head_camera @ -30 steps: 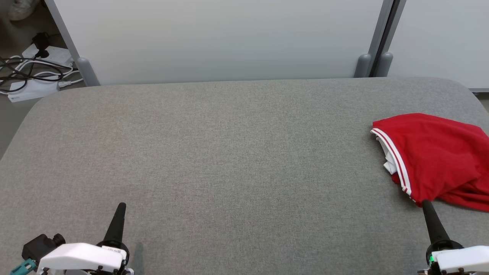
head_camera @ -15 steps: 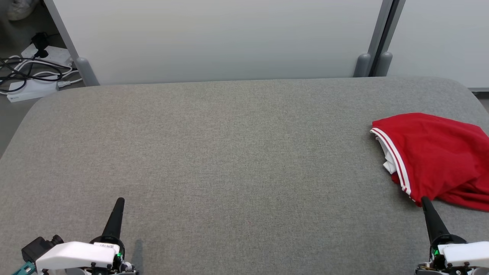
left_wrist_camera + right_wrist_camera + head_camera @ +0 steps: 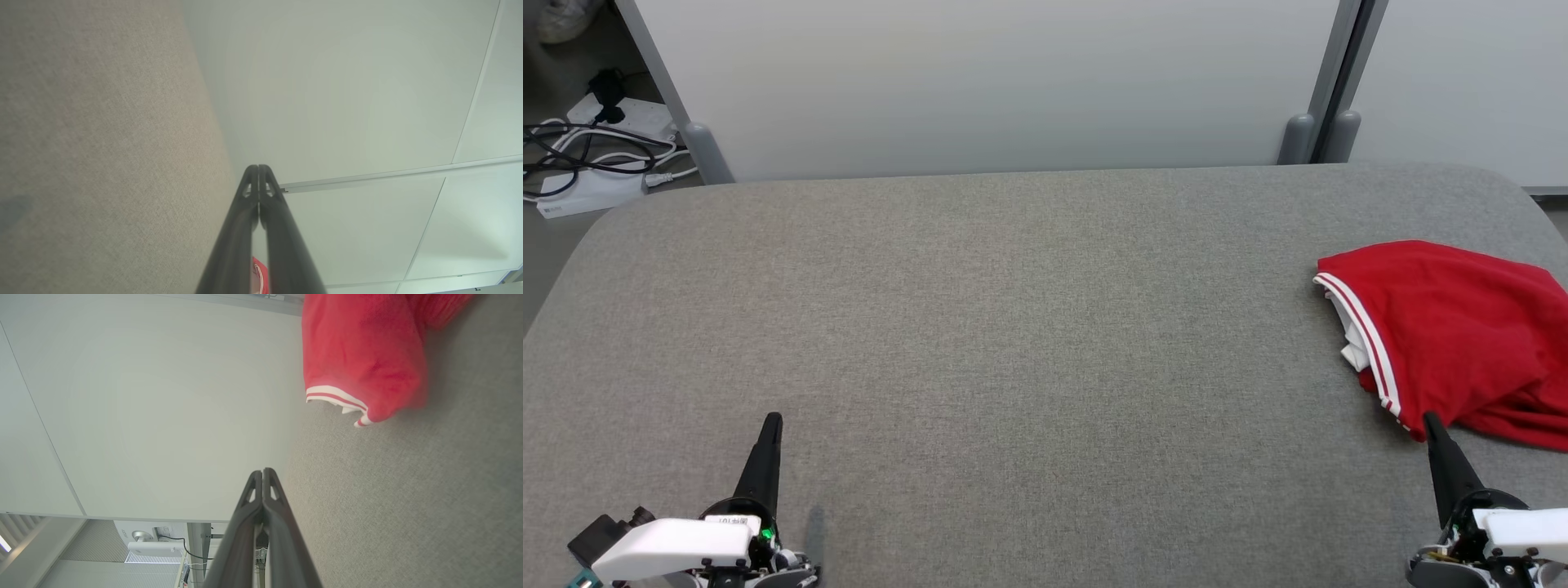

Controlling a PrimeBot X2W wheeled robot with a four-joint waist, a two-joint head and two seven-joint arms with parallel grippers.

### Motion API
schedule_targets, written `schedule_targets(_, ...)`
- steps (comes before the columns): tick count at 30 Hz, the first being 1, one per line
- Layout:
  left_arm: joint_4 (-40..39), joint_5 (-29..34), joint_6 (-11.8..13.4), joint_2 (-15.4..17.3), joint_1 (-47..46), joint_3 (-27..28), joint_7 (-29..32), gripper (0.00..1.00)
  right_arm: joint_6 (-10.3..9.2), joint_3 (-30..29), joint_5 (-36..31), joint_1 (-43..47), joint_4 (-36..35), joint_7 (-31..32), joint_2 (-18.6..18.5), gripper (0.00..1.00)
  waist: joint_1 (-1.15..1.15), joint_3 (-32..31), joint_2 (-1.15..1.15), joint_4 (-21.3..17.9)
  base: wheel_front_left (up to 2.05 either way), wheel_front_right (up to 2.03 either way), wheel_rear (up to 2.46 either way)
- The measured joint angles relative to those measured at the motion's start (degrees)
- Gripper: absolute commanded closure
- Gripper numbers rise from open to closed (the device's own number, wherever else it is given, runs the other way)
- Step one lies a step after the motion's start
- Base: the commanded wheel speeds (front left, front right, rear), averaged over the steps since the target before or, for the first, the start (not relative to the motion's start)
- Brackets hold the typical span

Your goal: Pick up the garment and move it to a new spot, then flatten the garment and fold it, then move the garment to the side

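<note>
1. The tabletop point(image 3: 1013, 327) is grey woven fabric with rounded corners, broad enough, I judge, for spreading cloth.
2. The garment point(image 3: 1454, 335) is soft red knit with white-striped trim. It lies crumpled at the tabletop's right edge, not yet flattened.
3. The right hand point(image 3: 1431, 425) is near the garment's hem and the left hand point(image 3: 772, 420) well apart from it. Both are closed and empty, with slim, dark, tapered fingers.

Left hand point(image 3: 771, 420), right hand point(image 3: 1427, 420): tips higher in view (slightly).

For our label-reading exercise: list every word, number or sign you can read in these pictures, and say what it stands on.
No text can be read.
White label behind the left gripper: dark marks, too small to read.
Red garment: white stripes, no lettering visible.
</note>
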Motion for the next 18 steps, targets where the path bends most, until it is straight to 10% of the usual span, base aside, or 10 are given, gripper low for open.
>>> schedule_targets(18,1.4,-3.8,-2.4,-2.4,-0.9,2.6,1.4,1.0,0.0,-0.8,6.0,-1.4,1.6,1.1,0.1,1.0,0.0,0.0,0.0,-0.1,0.0,0.0,0.0)
